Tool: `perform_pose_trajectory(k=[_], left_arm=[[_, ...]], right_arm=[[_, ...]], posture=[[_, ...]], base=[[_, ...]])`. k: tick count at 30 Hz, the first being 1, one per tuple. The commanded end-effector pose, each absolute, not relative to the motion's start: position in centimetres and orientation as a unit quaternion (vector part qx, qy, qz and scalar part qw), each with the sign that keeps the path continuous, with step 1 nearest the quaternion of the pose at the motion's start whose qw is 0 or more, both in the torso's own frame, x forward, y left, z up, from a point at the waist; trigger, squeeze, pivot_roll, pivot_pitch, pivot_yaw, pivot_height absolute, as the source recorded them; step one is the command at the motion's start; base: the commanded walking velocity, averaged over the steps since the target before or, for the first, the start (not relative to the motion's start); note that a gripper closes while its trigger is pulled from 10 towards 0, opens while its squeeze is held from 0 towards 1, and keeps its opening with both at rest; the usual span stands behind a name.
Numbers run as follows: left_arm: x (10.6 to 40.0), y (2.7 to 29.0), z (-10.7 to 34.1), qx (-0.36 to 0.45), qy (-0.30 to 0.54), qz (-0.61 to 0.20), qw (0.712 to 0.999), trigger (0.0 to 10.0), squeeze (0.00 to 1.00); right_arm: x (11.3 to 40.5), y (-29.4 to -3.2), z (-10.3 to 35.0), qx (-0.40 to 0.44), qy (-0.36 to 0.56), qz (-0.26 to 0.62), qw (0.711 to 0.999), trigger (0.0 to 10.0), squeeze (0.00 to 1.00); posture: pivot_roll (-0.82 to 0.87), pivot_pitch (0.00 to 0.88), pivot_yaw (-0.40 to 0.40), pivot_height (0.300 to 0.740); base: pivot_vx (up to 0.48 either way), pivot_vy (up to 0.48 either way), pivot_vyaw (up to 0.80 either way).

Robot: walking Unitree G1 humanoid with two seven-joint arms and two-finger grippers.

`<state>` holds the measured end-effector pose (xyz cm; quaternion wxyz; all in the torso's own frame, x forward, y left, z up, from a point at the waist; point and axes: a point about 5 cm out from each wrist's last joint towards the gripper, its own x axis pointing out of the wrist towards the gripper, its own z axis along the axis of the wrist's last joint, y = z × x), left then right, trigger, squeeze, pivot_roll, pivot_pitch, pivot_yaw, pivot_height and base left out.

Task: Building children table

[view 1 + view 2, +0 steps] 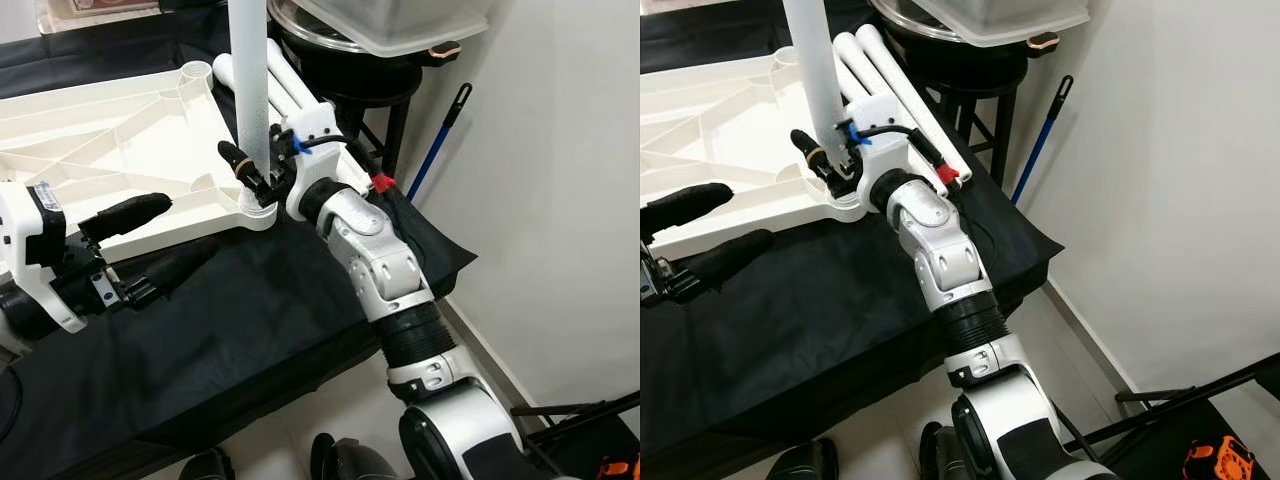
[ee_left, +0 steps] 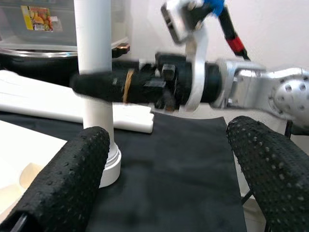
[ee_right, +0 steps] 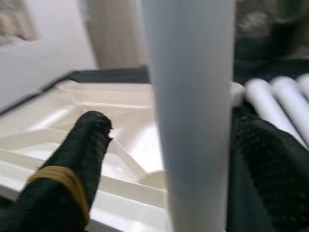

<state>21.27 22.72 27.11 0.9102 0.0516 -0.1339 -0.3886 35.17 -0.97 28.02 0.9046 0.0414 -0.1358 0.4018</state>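
Fingers of my right gripper (image 1: 255,172) are open around the white table leg (image 1: 250,90), which stands upright in the corner socket (image 1: 252,208) of the upside-down white tabletop (image 1: 110,150), a little left of the frame centre in the left eye view. My left gripper (image 1: 130,235) is in the lower left, its fingers apart and holding nothing, just beside the near edge of the tabletop in the air above the black cloth (image 1: 250,330). Three more spare legs (image 1: 290,88) lie behind the socket, near the top centre. I judge that the leg is in the socket but maybe not fully seated. If I push down with the leg a little tilted, it can jam, or the light tabletop can slide on the cloth, because my left gripper is not pressing it. If I move away too early, the tall leg can fall toward the spare legs.
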Motion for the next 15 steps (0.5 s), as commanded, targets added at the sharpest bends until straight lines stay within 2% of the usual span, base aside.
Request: perform_pose_trajectory(k=[1, 2, 3, 8, 9, 15], left_arm=[[21.2, 22.3, 27.0, 0.050, -0.134, -0.399, 0.906, 10.0, 0.00], [21.2, 22.3, 27.0, 0.050, -0.134, -0.399, 0.906, 10.0, 0.00], [21.2, 22.3, 27.1, 0.051, -0.133, -0.401, 0.905, 10.0, 0.00], [21.2, 22.4, 27.3, 0.055, -0.131, -0.405, 0.903, 10.0, 0.00], [21.1, 22.3, 27.3, 0.056, -0.130, -0.406, 0.903, 10.0, 0.00], [20.9, 22.1, 27.4, 0.056, -0.127, -0.409, 0.902, 10.0, 0.00]], right_arm=[[35.0, -1.3, 29.1, 0.054, -0.155, 0.436, 0.885, 10.0, 1.00], [35.0, -1.3, 29.1, 0.054, -0.155, 0.436, 0.885, 10.0, 1.00], [35.2, -1.8, 29.4, 0.046, -0.158, 0.465, 0.870, 10.0, 1.00], [35.7, -2.1, 29.1, 0.010, -0.145, 0.517, 0.844, 10.0, 0.99], [36.3, -2.0, 29.0, -0.014, -0.136, 0.526, 0.839, 10.0, 0.00], [37.5, -2.3, 29.4, -0.039, -0.128, 0.539, 0.832, 10.0, 0.00]], posture=[[0.06, 0.228, -0.118, 0.740], [0.06, 0.228, -0.118, 0.740], [0.07, 0.230, -0.115, 0.740], [0.08, 0.234, -0.111, 0.740], [0.08, 0.239, -0.109, 0.740], [0.09, 0.257, -0.107, 0.740]], base=[[0.000, 0.000, 0.00], [0.000, 0.000, 0.00], [0.000, 0.000, 0.00], [0.000, 0.000, 0.00], [0.000, 0.000, 0.00], [0.000, 0.000, 0.00]])
